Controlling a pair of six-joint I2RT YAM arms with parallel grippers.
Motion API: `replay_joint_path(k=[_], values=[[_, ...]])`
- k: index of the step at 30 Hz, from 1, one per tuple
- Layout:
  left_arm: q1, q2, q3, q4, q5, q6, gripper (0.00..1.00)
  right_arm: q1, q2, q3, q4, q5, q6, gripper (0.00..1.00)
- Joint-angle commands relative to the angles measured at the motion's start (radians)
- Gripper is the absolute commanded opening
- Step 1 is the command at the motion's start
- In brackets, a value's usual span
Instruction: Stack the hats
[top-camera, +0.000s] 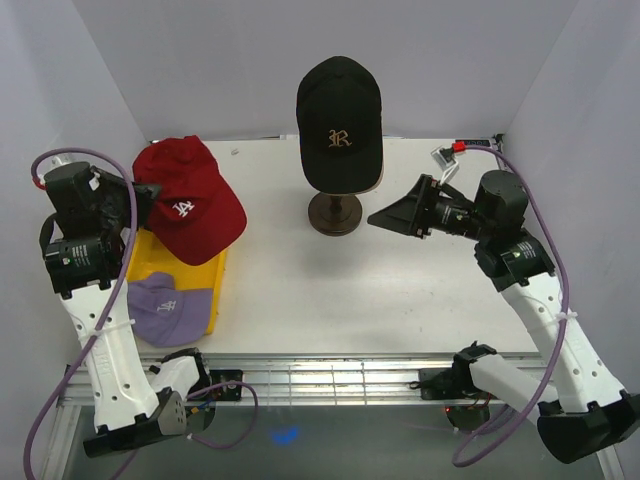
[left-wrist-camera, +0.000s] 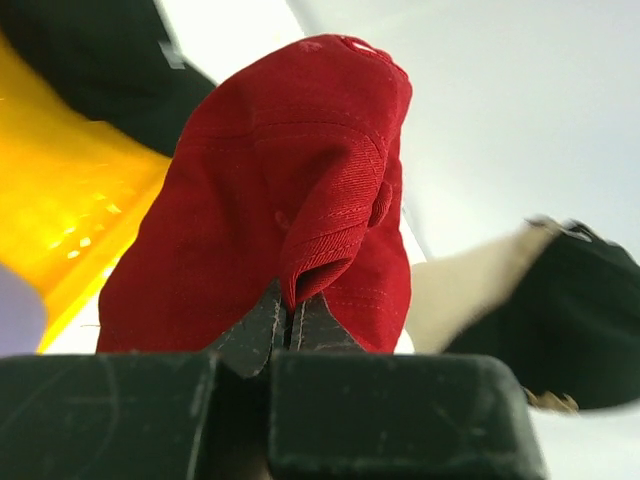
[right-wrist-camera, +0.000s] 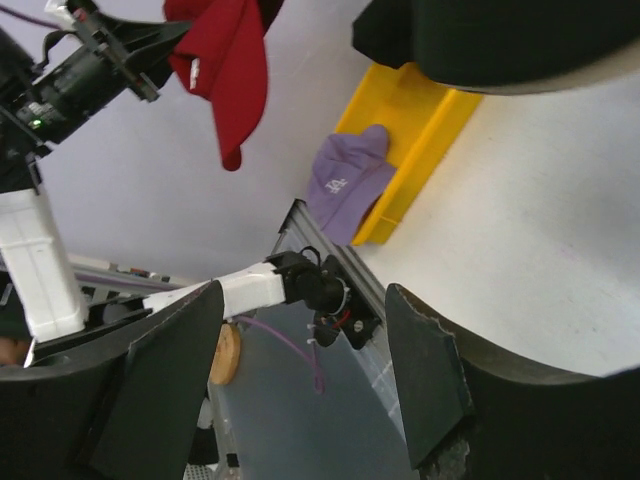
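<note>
My left gripper (top-camera: 148, 197) is shut on the back edge of a red cap (top-camera: 190, 200) with a white logo, holding it in the air over the far end of the yellow tray (top-camera: 207, 290). In the left wrist view the red cap's (left-wrist-camera: 300, 180) fabric is pinched between the closed fingers of the left gripper (left-wrist-camera: 288, 300). A black cap (top-camera: 340, 115) with a gold logo sits on the mannequin head. A lavender cap (top-camera: 165, 310) lies in the tray. My right gripper (top-camera: 385, 218) stands open and holds nothing, just right of the stand, level with the black cap's lower edge.
The mannequin's dark round stand (top-camera: 335, 213) is at the table's middle back. The right wrist view shows the red cap (right-wrist-camera: 230, 70) hanging, the lavender cap (right-wrist-camera: 350, 180) and the tray (right-wrist-camera: 420, 130). White walls close in the back and both sides.
</note>
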Motion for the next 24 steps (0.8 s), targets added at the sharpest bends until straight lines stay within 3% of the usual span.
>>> replay_joint_path(k=[1, 6, 14, 24], values=[[0.003, -0.014, 0.049, 0.152, 0.181, 0.023, 0.0, 0.14, 0.037, 0.165, 0.019, 0.073, 0.04, 0.72], [0.003, 0.059, 0.166, 0.215, 0.298, 0.003, 0.0, 0.364, 0.159, 0.325, -0.014, 0.251, 0.031, 0.74], [0.003, 0.167, 0.394, 0.244, 0.402, -0.06, 0.0, 0.507, 0.356, 0.603, -0.006, 0.378, 0.016, 0.81], [0.003, 0.239, 0.471, 0.29, 0.442, -0.166, 0.0, 0.585, 0.515, 0.744, 0.1, 0.509, -0.009, 0.85]])
